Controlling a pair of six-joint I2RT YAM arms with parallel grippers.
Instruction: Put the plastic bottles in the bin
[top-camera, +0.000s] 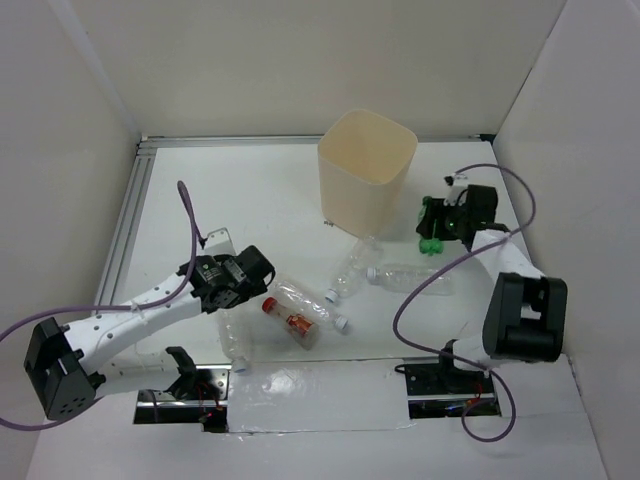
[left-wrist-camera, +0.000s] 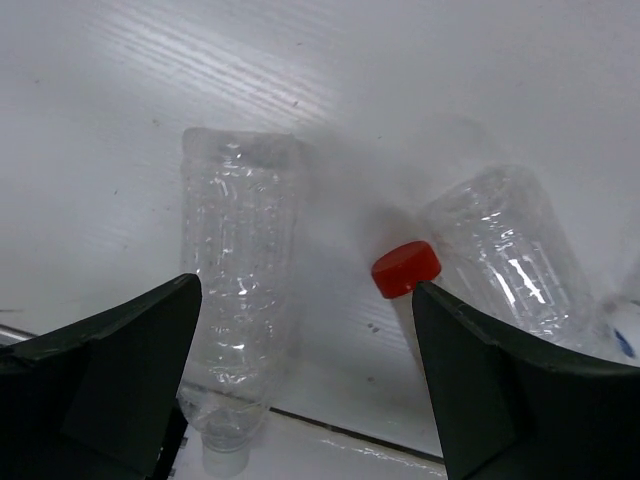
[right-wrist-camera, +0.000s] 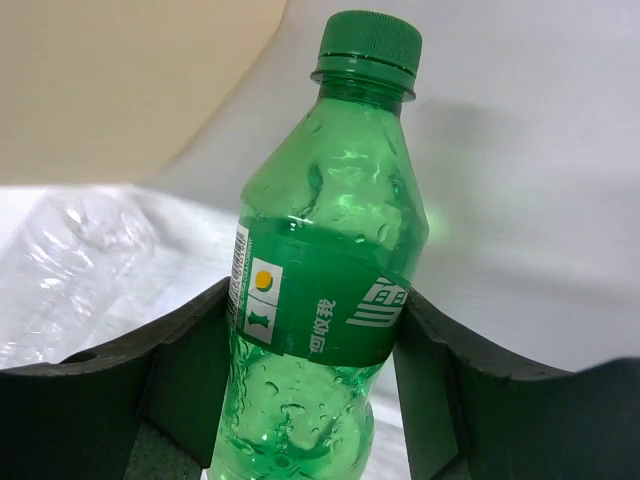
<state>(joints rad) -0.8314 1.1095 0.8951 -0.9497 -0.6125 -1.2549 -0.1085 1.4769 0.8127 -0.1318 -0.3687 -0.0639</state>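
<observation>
Right gripper seems clamped on the green bottle at the bin's four o'clock, left gripper agape; the slick round plastic could slip free.

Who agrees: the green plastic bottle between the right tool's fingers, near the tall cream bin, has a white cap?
Wrong: the green plastic bottle between the right tool's fingers, near the tall cream plastic bin, has a green cap, not white; the right wrist view shows it.

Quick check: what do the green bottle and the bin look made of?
The green bottle looks like glossy translucent green plastic: light passes through it and droplets show inside. The bin seems to be matte cream plastic, slightly translucent, with thin smooth walls.
</observation>
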